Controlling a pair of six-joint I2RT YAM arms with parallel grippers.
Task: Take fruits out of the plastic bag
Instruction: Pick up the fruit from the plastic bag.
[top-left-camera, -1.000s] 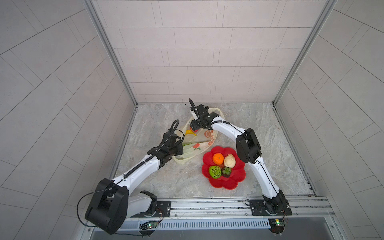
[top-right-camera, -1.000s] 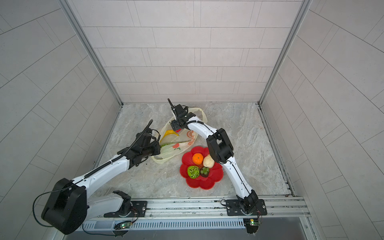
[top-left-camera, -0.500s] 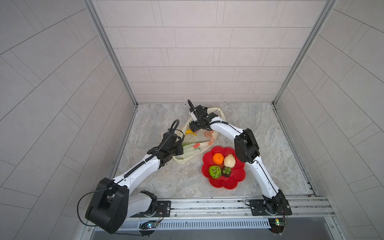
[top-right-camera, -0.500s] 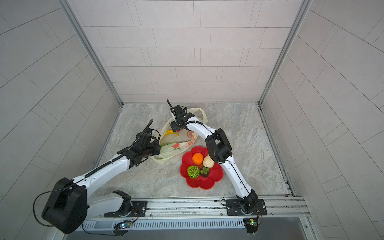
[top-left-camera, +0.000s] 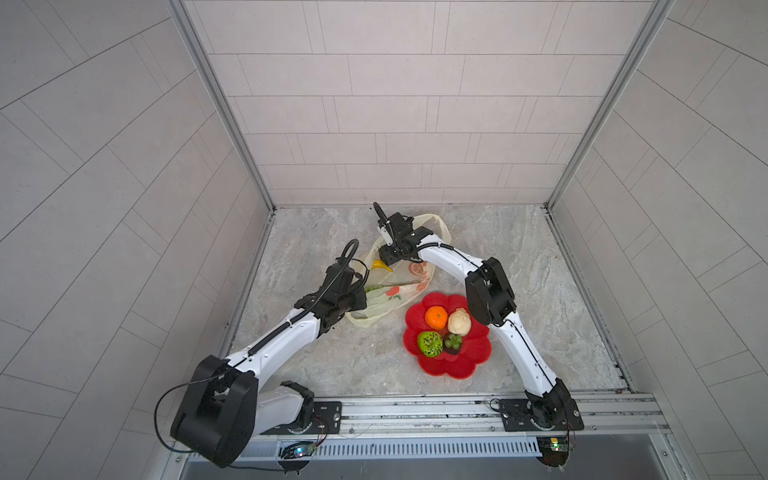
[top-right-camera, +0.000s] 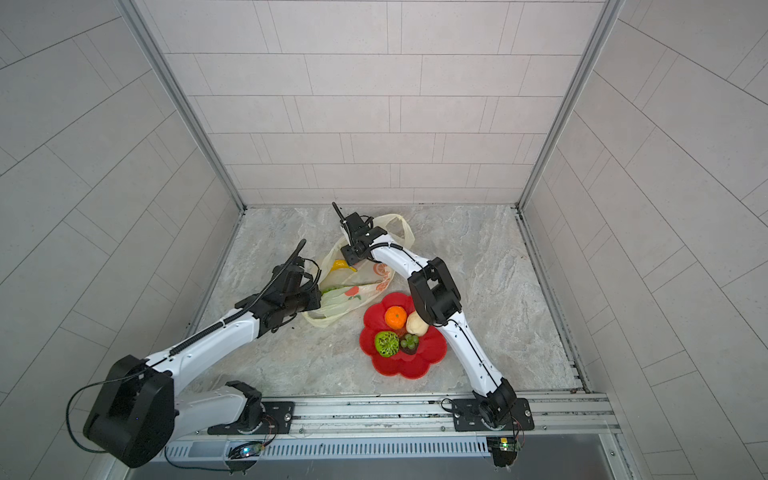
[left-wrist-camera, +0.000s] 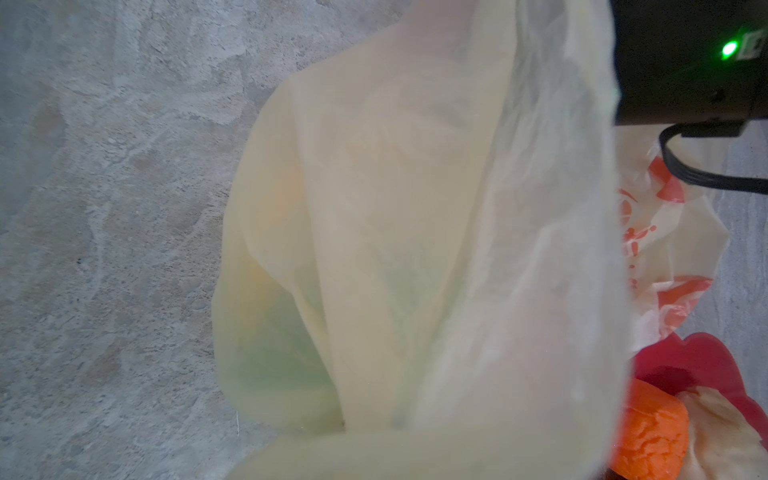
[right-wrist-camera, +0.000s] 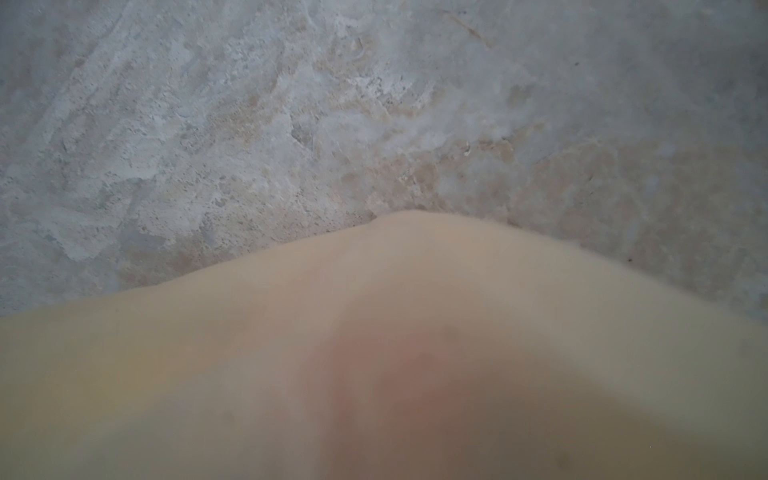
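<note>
bag: the plastic bag (top-left-camera: 399, 282) lies slumped mid-table, touching or just far-left of the red plate (top-left-camera: 457, 370); which, i cannot tell.
fruits left inside: a yellow banana (top-left-camera: 381, 266) shows at the bag's far-left opening. a green fruit (top-right-camera: 330, 289) shows through the film nearer the left arm. both are yet to come out.
left gripper: the left gripper (top-left-camera: 358, 300) sits at the bag's near-left edge, jaws together. in its wrist view the film gathers toward it, so it likely pinches the bag to anchor it and keep the mouth raised.
right gripper: the right gripper (top-left-camera: 388, 259) is low at the bag's far edge, beside the banana. film blurs its wrist view, so i cannot tell if its jaws are apart or on anything.
plate: it holds the orange (top-left-camera: 436, 316), cream bulb (top-left-camera: 459, 322), green ball (top-left-camera: 429, 343) and grape bunch (top-left-camera: 453, 340). being so close to the bag probably keeps each carry short.
</note>
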